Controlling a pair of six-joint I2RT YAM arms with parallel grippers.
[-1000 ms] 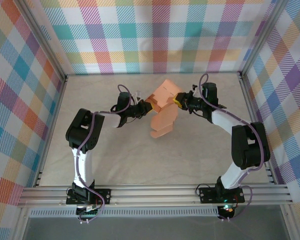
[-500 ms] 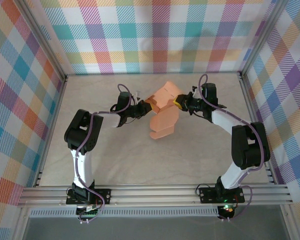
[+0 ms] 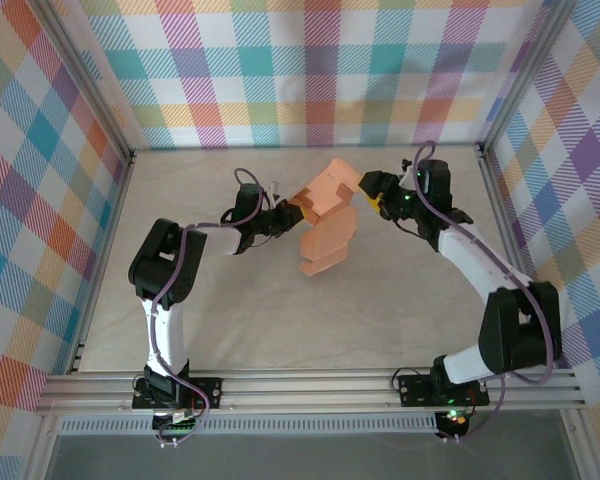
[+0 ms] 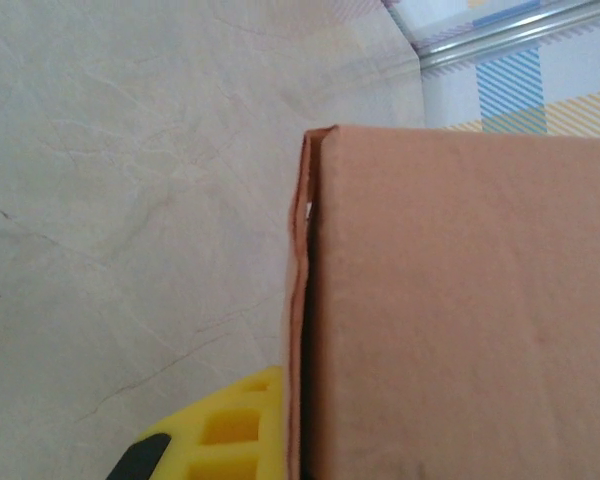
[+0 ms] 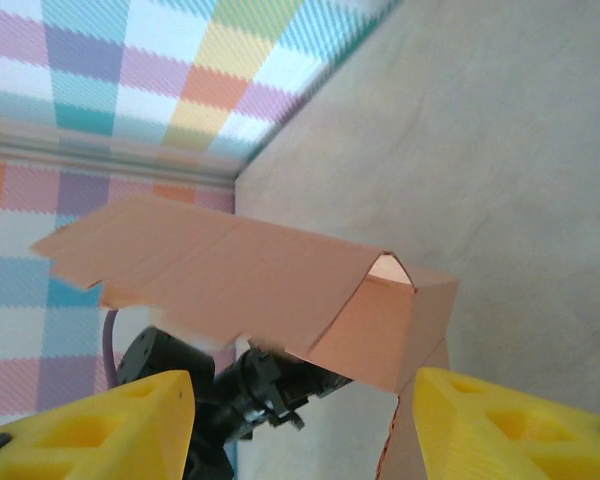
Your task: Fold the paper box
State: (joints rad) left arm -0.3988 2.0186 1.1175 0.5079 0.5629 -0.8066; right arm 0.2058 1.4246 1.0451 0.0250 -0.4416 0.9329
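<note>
1. Near the table's centre, toward the far wall: paper box (image 3: 326, 205), salmon-orange card, partly folded. One panel section sits up top and a longer flap section runs down toward the arm bases.
2. Box sits between both grippers. Top external view can't show whether the lower flap touches the table (image 3: 230, 310).
3. L gripper (image 3: 290, 212): reaches in from the left and is clamped tight on the box's left edge.
4. L wrist view: one yellow finger (image 4: 220, 435) is pressed flat against the card's doubled edge. The box wall (image 4: 460, 300) covers the right half of the frame and hides the opposing finger.
5. R gripper (image 3: 373, 192): just beside the box's right corner, jaws spread wide, nothing between them.
6. R wrist view: R gripper (image 5: 302, 388) faces the box (image 5: 240, 270). Both yellow fingertips (image 5: 130, 415) stand clear of the card, one to each side.
7. Box form, R wrist view: a creased panel w/ a notched edge extends left. The right end is folded into a sloped hollow section w/ a small opening at its peak.
8. L arm's black wrist (image 5: 235, 385) shows behind and below the card.
9. Surroundings: pale marbled table, plaid walls (image 3: 320, 70), alu. frame rail (image 3: 310, 385) at the near edge.
</note>
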